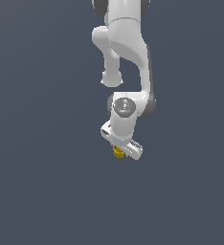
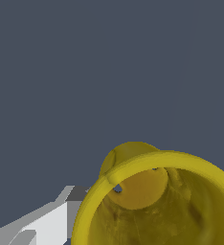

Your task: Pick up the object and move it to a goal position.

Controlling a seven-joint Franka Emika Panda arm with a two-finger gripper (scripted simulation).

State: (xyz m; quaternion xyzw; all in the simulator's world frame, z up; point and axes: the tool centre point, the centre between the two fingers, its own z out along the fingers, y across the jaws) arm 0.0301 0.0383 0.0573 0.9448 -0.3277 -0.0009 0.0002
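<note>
One gripper, white and tilted, hangs at the end of one white arm against a plain grey-blue backdrop. A single small yellow cup shows just beneath the gripper's body in the exterior view, touching or nearly touching its underside, towards that view's left of the gripper's lower end. No separate finger can be made out there, and whether the jaws are parted or closed on the cup cannot be told from either picture.

The wrist view gives what the exterior view does not: the cup fills the lower part of the picture, its hollow mouth turned to the camera, with a thick round rim, a mottled yellow inner wall and a rounded yellow bulge behind the rim. One white and grey piece of the gripper lies just beside the rim; contact is not clear. The cup's lower and far sides are cut off by the picture's edge.

The exterior view alone shows the arm, its bent links and one grey round joint above the gripper. The arm's upper part is cut off at the top edge. No surface edge can be made out in either view.
</note>
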